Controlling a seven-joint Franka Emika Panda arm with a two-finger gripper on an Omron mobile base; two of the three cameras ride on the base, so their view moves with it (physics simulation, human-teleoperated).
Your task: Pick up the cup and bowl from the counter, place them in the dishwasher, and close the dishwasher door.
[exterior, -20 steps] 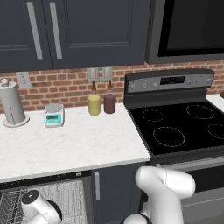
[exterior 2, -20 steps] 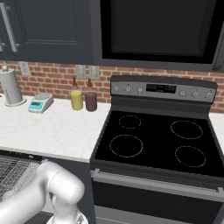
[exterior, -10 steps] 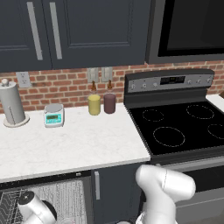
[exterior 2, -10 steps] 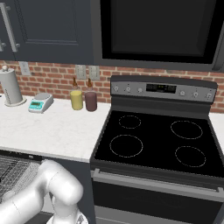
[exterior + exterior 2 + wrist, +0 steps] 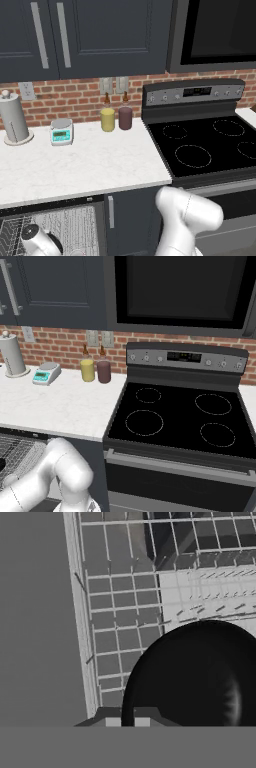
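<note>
In the hand view the black bowl [image 5: 200, 677] is large and round, hanging just over the light grey wire rack [image 5: 115, 612] of the dishwasher. My gripper [image 5: 127, 722] is shut on the bowl's near rim, with a fingertip on each side of the edge. From the left base view my arm bends down off the lower left into the open dishwasher [image 5: 75, 225] under the white counter [image 5: 90, 165]. The same rack [image 5: 15, 453] shows at the lower left of the right base view. The cup and the dishwasher door are mostly out of view.
On the counter stand a paper towel roll [image 5: 14, 120], a small scale [image 5: 61, 132], a yellow canister [image 5: 107, 120] and a maroon canister [image 5: 125, 118] against the brick wall. A black stove top [image 5: 205, 145] lies to the right. A narrow dark cabinet [image 5: 130, 220] sits beside the dishwasher.
My wrist has sunk a little lower and to the left into the dishwasher opening. The gripper has stayed shut; the counter items have not moved.
</note>
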